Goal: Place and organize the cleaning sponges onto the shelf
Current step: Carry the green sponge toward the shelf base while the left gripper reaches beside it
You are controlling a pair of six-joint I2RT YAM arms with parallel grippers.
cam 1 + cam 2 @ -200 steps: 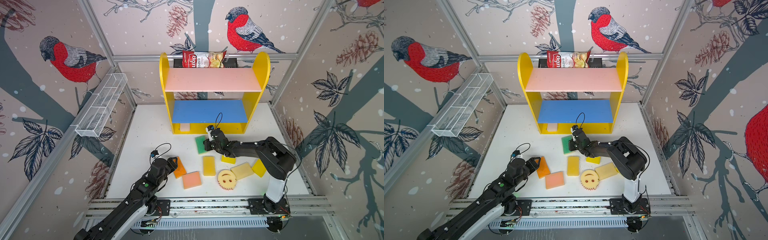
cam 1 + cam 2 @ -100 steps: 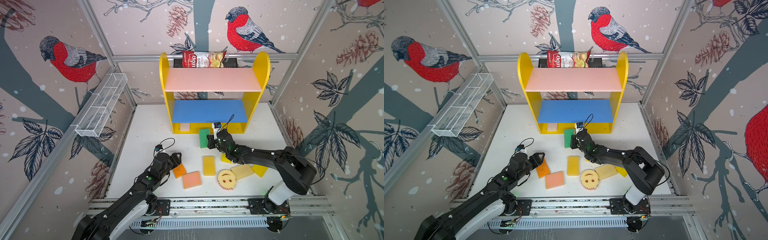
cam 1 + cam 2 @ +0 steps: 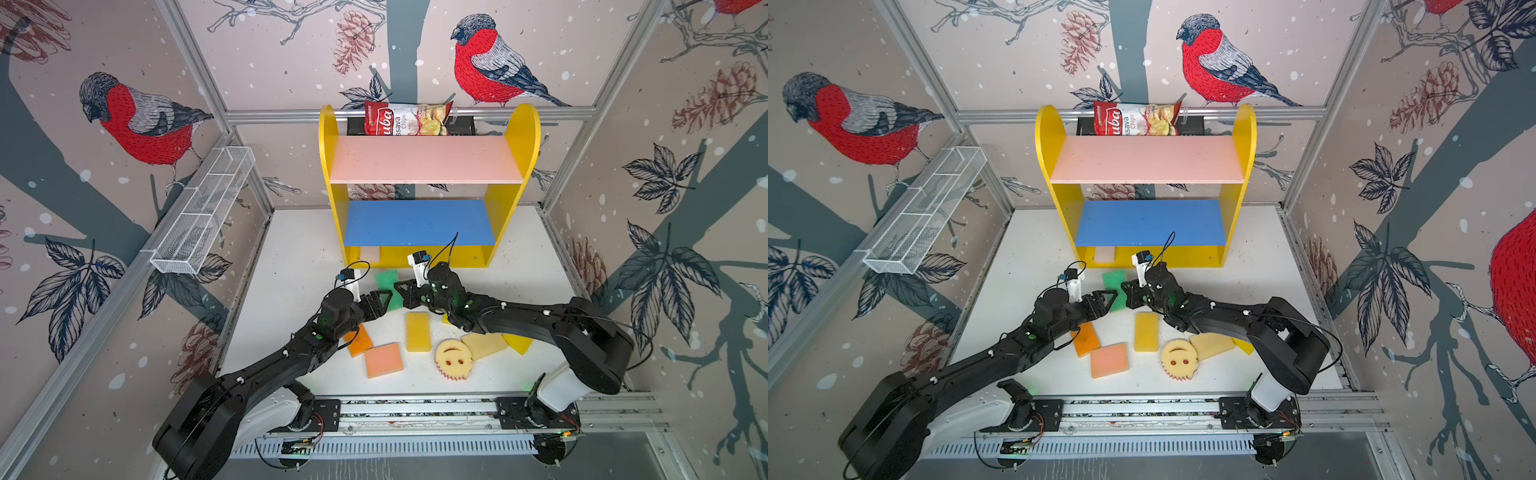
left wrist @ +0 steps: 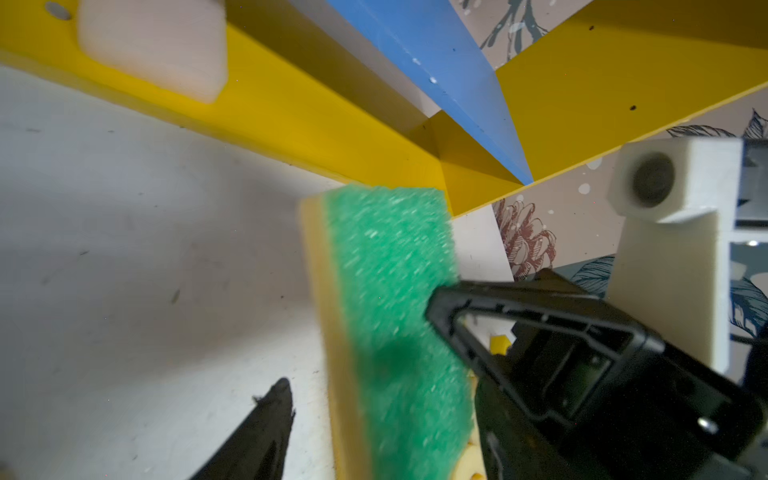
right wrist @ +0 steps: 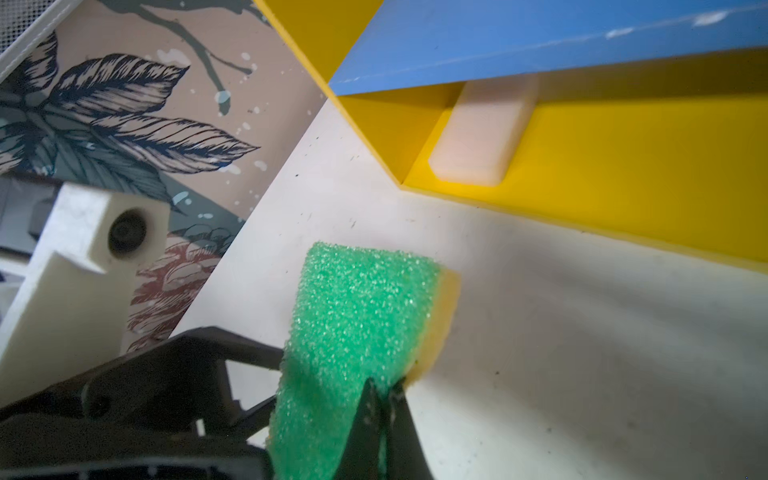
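One green sponge (image 3: pixel 386 279) in right claw (image 5: pixel 380 399), one pale sponge (image 3: pixel 370 254) on shelf (image 3: pixel 505 208) (base)

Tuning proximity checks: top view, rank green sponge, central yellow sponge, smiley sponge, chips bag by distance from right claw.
1. green sponge, in right claw
2. central yellow sponge, just front
3. smiley sponge, front right
4. chips bag, far back

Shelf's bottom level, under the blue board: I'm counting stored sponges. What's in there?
One cream sponge lies on the yellow base, at its left end in both top views. The base beside it looks bare in the right wrist view. The blue board covers the rest from above.
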